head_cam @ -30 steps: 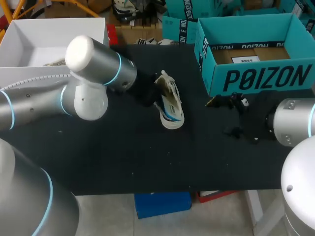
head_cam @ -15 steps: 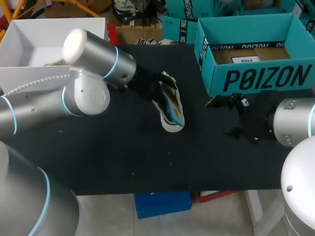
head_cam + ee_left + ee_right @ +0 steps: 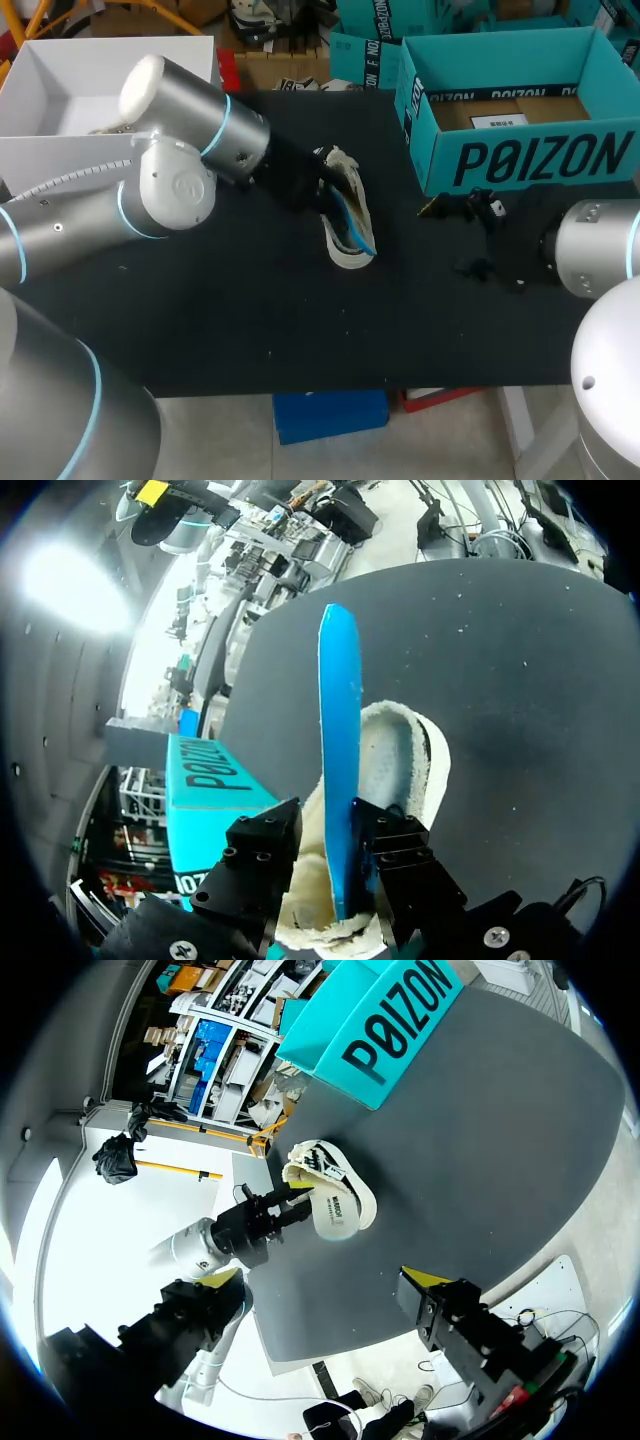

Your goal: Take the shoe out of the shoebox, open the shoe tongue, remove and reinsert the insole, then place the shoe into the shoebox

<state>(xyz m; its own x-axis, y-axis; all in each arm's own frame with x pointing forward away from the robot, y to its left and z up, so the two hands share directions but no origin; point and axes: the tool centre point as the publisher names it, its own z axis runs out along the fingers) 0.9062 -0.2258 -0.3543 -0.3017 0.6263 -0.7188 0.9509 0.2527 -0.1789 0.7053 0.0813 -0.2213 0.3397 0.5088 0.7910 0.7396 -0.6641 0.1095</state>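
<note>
One arm has moved since a moment ago. The left arm point(image 3: 170, 190) has swung its big round joint up and back, and its black wrist has pushed further over the shoe point(image 3: 350, 235). More of the blue insole point(image 3: 340, 730) shows now, sticking up along the shoe's open top. The shoe has hardly moved. The right arm point(image 3: 600, 250) has stayed where it was.

There are two arms, one shoe, one insole and one teal shoebox point(image 3: 530, 160). There is also one white box point(image 3: 60, 150), open on top, at the far left end of the table.

The left gripper point(image 3: 322, 820) has its two fingers close together, and the insole stands on its thin edge between them, not yet pinched. The insole's far end points away from the gripper, over the shoe's fluffy white inside. The right gripper point(image 3: 325, 1278) is spread wide and holds nothing. It hangs well above the table just in front of the shoebox, well apart from the shoe.

The shoe lies out of the shoebox, near the middle of the table, with its heel towards the near edge. The shoebox sits at the far right, open, with brown card and a white label on its floor.

The table point(image 3: 250, 320) is flat and black with a dull top.
</note>
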